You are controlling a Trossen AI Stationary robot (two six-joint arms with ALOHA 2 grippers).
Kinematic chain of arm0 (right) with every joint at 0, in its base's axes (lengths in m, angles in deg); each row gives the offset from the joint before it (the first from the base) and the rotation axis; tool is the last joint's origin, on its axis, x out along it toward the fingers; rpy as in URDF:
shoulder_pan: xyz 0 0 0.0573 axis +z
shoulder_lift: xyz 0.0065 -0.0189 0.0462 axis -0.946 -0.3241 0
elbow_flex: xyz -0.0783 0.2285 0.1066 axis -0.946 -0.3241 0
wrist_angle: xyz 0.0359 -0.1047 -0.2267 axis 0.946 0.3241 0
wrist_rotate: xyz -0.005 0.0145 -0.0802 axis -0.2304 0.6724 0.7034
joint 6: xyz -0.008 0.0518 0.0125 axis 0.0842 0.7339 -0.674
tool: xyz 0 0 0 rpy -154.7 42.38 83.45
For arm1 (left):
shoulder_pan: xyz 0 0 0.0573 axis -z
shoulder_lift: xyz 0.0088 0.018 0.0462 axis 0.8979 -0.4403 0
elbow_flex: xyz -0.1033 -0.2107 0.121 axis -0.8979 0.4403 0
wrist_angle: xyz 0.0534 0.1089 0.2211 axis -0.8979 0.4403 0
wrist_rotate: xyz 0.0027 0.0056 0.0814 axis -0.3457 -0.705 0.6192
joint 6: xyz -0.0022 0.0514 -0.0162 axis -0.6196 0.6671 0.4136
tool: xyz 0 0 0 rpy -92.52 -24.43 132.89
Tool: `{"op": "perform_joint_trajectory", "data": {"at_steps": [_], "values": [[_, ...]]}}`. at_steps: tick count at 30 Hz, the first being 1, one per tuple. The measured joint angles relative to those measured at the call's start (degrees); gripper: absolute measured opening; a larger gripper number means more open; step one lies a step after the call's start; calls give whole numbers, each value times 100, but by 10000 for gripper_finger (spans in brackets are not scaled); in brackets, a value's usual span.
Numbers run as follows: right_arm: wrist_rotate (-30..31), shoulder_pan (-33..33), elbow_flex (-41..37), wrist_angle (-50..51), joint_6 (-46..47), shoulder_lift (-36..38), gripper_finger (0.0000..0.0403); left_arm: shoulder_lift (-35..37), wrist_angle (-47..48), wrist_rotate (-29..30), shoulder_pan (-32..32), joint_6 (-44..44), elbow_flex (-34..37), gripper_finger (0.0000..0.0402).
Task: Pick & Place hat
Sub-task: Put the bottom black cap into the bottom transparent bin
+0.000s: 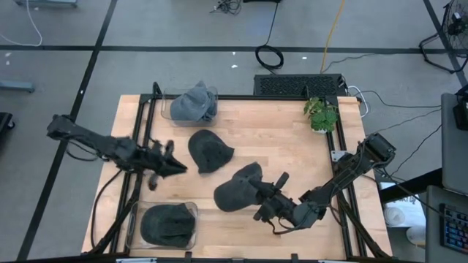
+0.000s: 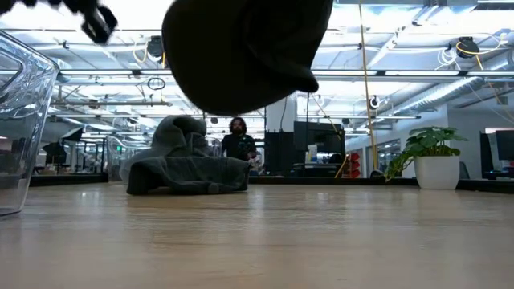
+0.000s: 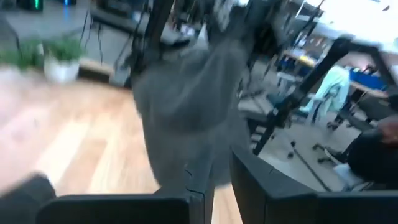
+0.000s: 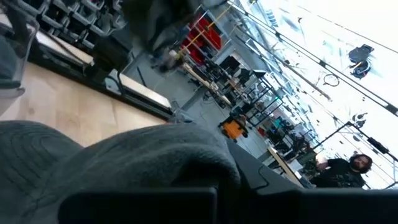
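over the wooden table [image 1: 292, 157], the right gripper [image 1: 269, 202] clamps a dark hat [image 1: 238, 190]; left gripper [image 1: 170, 165] unclear.

A pale wooden tabletop [image 1: 278, 146] in a black metal frame stands on a grey concrete floor [image 1: 183, 29] marked with dark lines. Black and yellow cables [image 1: 333, 29] trail across the floor. A green potted plant in a white pot [image 2: 432, 160] sits at the table's far corner. Beyond, bright strip ceiling lights [image 2: 401, 76] run over dark shelving, and a person [image 2: 238, 144] stands there.
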Motion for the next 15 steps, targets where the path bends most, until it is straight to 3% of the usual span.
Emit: {"op": "perform_joint_trajectory", "data": {"at_steps": [5, 9, 11, 15], "values": [[-11, -22, 0, -448, -404, 0, 0, -906, -962, 280, -4, -285, 461, 56], [-16, -15, 0, -782, -744, 2, 0, -1451, -975, 970, -4, -342, 514, 56], [-25, -14, 0, -900, -836, 2, 0, -1672, -1075, 991, -15, -264, 514, 56], [-23, -13, 2, -1190, -1026, 2, 0, -2203, -2161, 517, 115, 1189, 458, 56]]}}
